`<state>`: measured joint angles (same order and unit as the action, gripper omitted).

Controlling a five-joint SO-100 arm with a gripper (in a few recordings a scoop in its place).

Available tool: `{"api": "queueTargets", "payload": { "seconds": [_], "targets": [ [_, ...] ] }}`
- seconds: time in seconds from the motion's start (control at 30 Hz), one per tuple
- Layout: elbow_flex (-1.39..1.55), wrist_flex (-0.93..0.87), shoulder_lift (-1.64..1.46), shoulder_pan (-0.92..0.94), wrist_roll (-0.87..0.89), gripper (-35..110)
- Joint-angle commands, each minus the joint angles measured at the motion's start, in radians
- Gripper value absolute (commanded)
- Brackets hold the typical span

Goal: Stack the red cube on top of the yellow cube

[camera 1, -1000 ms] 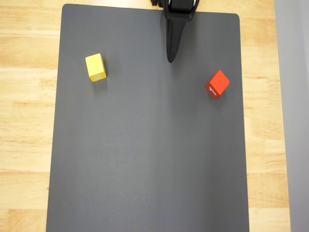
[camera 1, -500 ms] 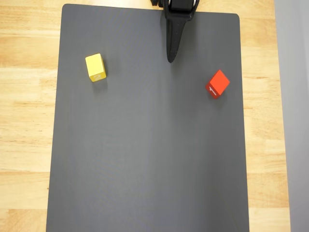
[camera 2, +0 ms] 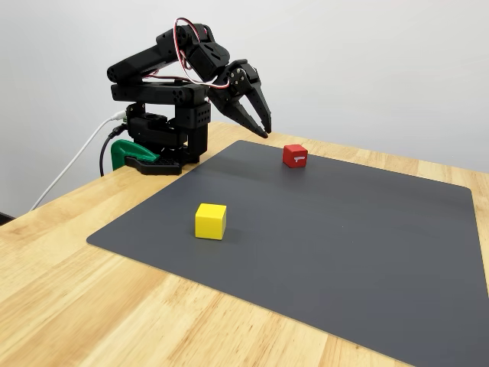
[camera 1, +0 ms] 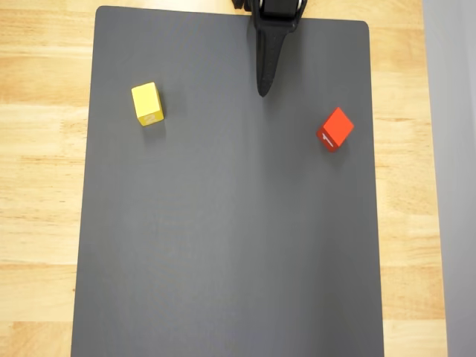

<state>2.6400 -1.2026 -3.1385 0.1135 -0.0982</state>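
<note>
Count: 1 red cube [camera 1: 335, 128], 1 yellow cube [camera 1: 147, 103], 1 dark mat [camera 1: 223, 238], 1 wooden table [camera 1: 41, 186], 1 arm [camera 2: 164, 84], 1 green clamp [camera 2: 126, 152].

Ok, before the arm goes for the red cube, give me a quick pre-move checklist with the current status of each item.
1. Red cube free on the mat, nothing touching it: ok.
2. Yellow cube flat on the mat, top bare: ok.
3. Cubes well apart, so a grasp will not nudge the other: ok.
4. Tool holds nothing: ok.
5. Tool open enough for the cube: not ok, its jaws look shut.
6. Tool raised above the mat, path to the red cube unobstructed: ok.
</note>
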Motion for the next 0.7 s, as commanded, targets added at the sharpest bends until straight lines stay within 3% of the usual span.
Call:
{"api": "queueTargets", "payload": {
  "seconds": [0.0,0.67],
  "targets": [
    [-0.002,-0.005,-0.005,0.018,-0.011,0],
    [-0.002,-0.005,-0.005,0.018,-0.011,0]
  ]
}}
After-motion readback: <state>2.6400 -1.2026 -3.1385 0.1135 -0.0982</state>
